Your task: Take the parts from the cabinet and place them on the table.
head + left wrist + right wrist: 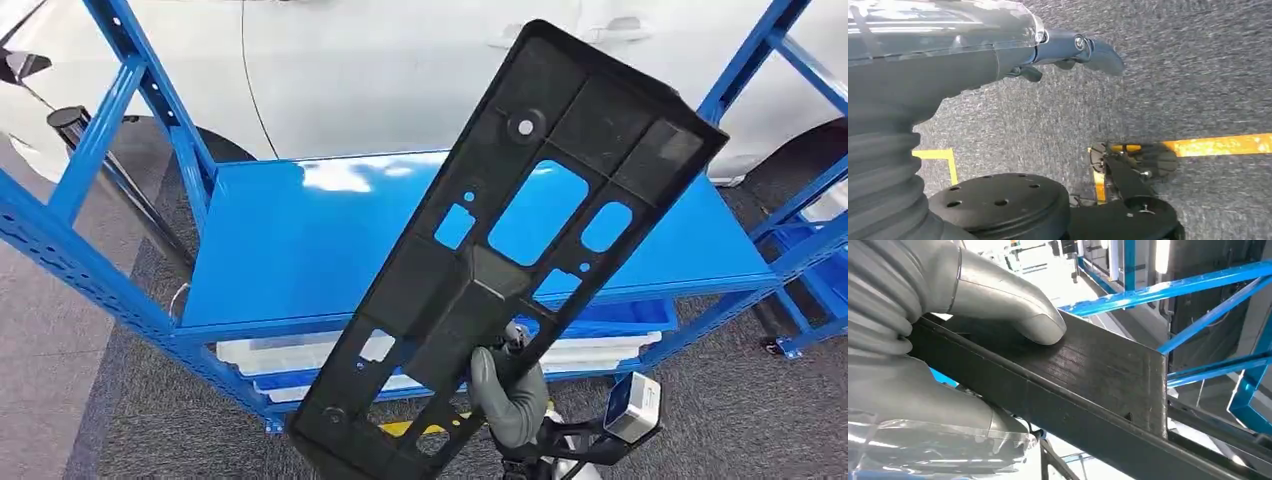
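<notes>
A long black plastic panel (500, 270) with several cut-out holes is held up at a slant in front of the blue cabinet shelf (300, 240). My right hand (510, 395) grips it near its lower end, grey fingers wrapped round its edge. In the right wrist view the thumb (1013, 315) presses on the panel's dark ribbed face (1098, 370). The shelf's top board behind the panel is bare and glossy. My left hand (1068, 50) hangs by my side over the carpet, holding nothing, its fingers loosely apart.
Blue rack uprights (60, 250) and braces frame the shelf on both sides. White trays (290, 352) lie on the lower level. A white car (380, 70) stands behind the rack. Yellow tape (1218, 145) marks the grey carpet.
</notes>
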Robot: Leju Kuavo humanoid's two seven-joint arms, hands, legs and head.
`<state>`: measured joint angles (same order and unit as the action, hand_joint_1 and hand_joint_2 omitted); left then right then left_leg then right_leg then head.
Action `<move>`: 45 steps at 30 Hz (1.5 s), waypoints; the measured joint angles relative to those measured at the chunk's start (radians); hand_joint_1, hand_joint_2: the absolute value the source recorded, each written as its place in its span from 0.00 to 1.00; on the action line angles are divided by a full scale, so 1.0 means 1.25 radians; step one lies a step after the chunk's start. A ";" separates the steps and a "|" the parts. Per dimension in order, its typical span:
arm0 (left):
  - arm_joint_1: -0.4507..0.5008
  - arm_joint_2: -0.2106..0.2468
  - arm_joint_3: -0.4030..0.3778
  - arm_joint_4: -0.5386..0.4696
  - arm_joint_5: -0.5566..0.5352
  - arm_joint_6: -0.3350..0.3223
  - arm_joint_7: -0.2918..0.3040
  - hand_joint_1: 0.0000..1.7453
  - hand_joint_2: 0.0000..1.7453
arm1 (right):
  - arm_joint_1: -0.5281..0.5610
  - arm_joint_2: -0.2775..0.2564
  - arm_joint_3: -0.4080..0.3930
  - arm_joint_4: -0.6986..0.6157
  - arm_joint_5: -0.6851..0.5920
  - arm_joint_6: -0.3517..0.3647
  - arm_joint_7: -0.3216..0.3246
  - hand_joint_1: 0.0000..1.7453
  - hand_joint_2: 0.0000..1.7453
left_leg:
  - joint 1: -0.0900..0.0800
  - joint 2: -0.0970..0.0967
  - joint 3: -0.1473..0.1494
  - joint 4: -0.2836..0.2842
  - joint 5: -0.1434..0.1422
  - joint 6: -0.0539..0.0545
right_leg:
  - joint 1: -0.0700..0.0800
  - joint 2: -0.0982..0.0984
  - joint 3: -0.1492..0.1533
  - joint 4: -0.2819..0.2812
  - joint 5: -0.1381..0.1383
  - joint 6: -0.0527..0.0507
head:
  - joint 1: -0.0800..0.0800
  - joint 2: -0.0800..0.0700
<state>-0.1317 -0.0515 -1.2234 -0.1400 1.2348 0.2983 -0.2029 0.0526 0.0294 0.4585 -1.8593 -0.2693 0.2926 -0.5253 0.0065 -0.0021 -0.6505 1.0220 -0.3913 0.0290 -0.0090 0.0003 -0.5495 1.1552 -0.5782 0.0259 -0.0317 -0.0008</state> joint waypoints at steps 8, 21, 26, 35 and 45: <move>0.002 -0.001 0.000 0.000 0.004 -0.002 -0.005 0.00 1.00 | -0.007 0.001 0.001 0.000 -0.002 0.017 0.001 1.00 1.00 | 0.002 -0.003 -0.023 0.010 0.005 -0.035 | 0.003 -0.003 0.047 -0.135 0.060 -0.036 | 0.000 0.000; -0.017 -0.001 -0.005 0.000 -0.016 -0.007 0.015 0.00 1.00 | -0.023 0.016 -0.004 -0.008 -0.012 -0.003 0.023 1.00 1.00 | -0.006 -0.004 0.142 -0.026 -0.103 -0.019 | 0.005 -0.008 -0.062 -0.117 0.153 -0.012 | 0.000 0.000; -0.015 -0.001 -0.009 0.000 -0.016 -0.008 0.019 0.00 1.00 | -0.022 0.016 -0.004 -0.009 -0.012 -0.004 0.024 1.00 1.00 | -0.001 0.005 0.096 -0.033 -0.056 0.003 | 0.001 -0.001 -0.120 0.052 -0.006 0.004 | 0.000 0.000; -0.016 -0.002 -0.012 0.000 -0.016 -0.009 0.019 0.00 1.00 | -0.032 0.016 -0.005 -0.009 -0.013 -0.020 0.028 1.00 1.00 | -0.005 0.005 0.025 -0.005 -0.008 -0.019 | 0.011 0.000 0.048 -0.127 0.044 -0.018 | 0.000 0.000; -0.014 -0.002 -0.015 0.000 -0.008 -0.007 0.027 0.00 1.00 | -0.033 0.017 -0.005 0.003 -0.026 -0.016 0.015 1.00 1.00 | 0.002 0.003 -0.005 0.204 -0.124 -0.044 | 0.008 -0.005 -0.034 -0.124 0.116 -0.045 | 0.000 0.000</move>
<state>-0.1487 -0.0534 -1.2425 -0.1400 1.2245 0.2899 -0.1694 0.0119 0.0504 0.4521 -1.8559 -0.3021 0.2720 -0.5066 0.0095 0.0020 -0.6565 1.2775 -0.5458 -0.0264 0.0011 -0.0053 -0.5922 1.0005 -0.4329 -0.0298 -0.0320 -0.0008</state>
